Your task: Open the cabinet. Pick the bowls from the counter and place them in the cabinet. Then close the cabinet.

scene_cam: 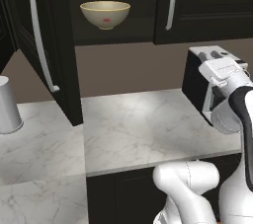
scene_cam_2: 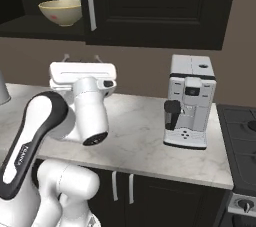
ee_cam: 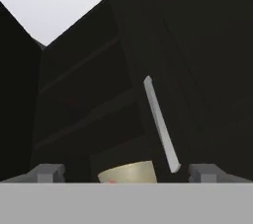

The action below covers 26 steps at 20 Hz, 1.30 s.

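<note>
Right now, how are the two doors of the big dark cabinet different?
The left cabinet door is swung open, while the right cabinet door is shut flat. The open door sticks out over the counter; the shut one stays against the cabinet. Behind the open door you can see the yellow bowl on the shelf; the shut door hides what is inside. Both are dark with long silver handles.

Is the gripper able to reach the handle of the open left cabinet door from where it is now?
Probably not. The gripper is open and holds nothing. The left door stands swung out with its bar handle exposed, but the door's own panel stands between them. The tan bowl already sits inside the cabinet.
</note>
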### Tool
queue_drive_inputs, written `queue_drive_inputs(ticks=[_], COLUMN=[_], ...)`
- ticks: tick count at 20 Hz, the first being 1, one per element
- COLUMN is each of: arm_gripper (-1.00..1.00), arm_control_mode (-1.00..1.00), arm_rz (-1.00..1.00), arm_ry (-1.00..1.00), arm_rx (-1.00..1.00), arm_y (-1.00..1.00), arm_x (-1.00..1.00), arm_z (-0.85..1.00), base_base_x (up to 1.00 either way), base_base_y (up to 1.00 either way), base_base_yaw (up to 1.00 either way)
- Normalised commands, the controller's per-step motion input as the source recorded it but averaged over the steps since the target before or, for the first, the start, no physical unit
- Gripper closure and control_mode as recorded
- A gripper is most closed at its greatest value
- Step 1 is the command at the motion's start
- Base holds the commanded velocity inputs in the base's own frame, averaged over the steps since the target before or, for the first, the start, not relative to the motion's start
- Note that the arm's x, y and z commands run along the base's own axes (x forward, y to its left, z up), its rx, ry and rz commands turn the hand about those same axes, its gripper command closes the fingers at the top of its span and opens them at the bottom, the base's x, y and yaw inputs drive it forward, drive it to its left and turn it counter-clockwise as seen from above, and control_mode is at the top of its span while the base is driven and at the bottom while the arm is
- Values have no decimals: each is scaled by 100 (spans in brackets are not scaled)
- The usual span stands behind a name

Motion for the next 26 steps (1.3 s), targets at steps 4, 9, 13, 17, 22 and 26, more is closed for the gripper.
queue_drive_inputs(ticks=[4, 9, 13, 17, 22, 26], arm_gripper=[-100, -100, -100, -100, -100, -100], arm_control_mode=[-100, -100, -100, -100, -100, -100], arm_rz=[-9, -17, -19, -18, -15, -13], arm_ry=[-8, -1, 0, 0, 0, 0], arm_rx=[-13, -8, -3, -2, -3, -5], arm_y=[53, 33, 16, 13, 36, 55], arm_x=[-72, -75, -67, -76, -79, -83], arm_z=[42, 20, 6, 0, 0, -11], base_base_x=[0, 0, 0, 0, 0, 0], base_base_y=[0, 0, 0, 0, 0, 0], base_base_yaw=[0, 0, 0, 0, 0, 0])
